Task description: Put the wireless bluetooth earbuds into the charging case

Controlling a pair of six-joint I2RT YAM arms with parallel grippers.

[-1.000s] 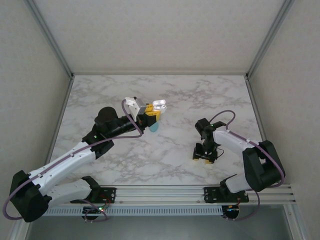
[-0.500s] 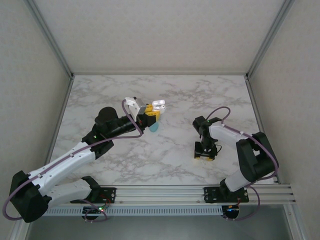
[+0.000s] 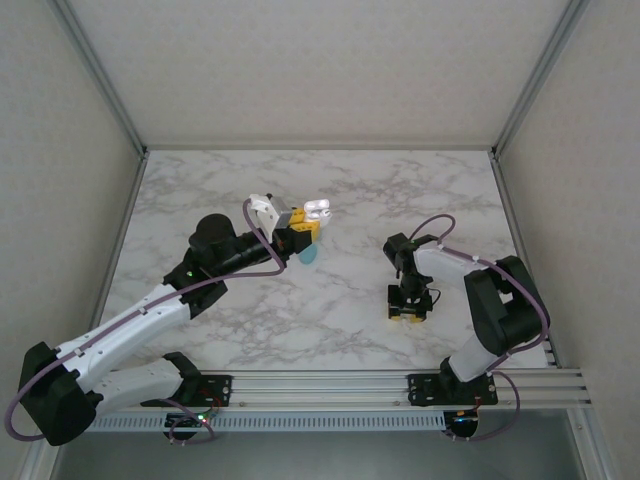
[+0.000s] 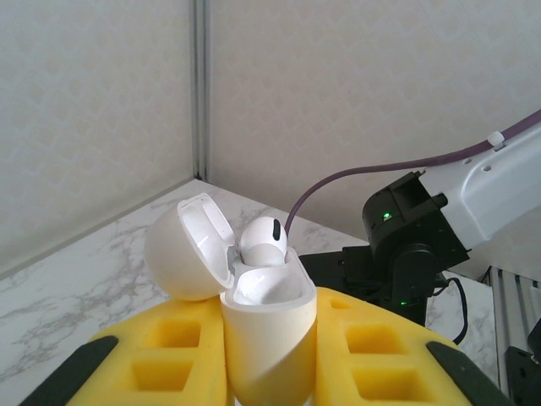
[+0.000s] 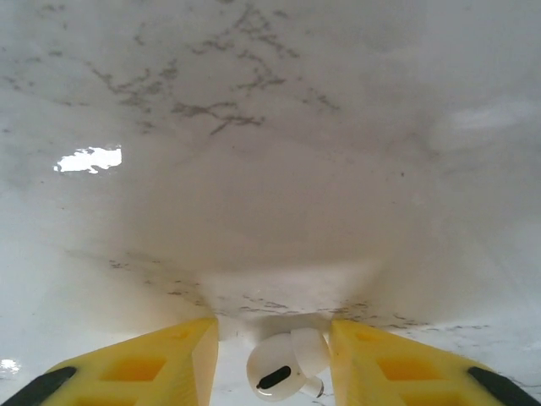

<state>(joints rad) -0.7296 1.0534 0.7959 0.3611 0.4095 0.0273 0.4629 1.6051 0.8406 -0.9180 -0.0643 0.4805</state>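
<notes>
The right pincer (image 5: 272, 355) stands parted, tips down on the bench (image 3: 350, 190) towards its near right corner. Its yellow foam fingers (image 5: 152, 364) straddle one glossy white earbud (image 5: 283, 368) lying on its side, with a gap on one flank. The left pincer (image 3: 303, 226), left of the bench's centre, is clenched on the one charging case (image 4: 266, 330). The case is smooth white plastic, rounded, long axis upright, lid (image 4: 188, 249) hinged back. A second earbud (image 4: 262, 239) sits in it, bulb upward.
</notes>
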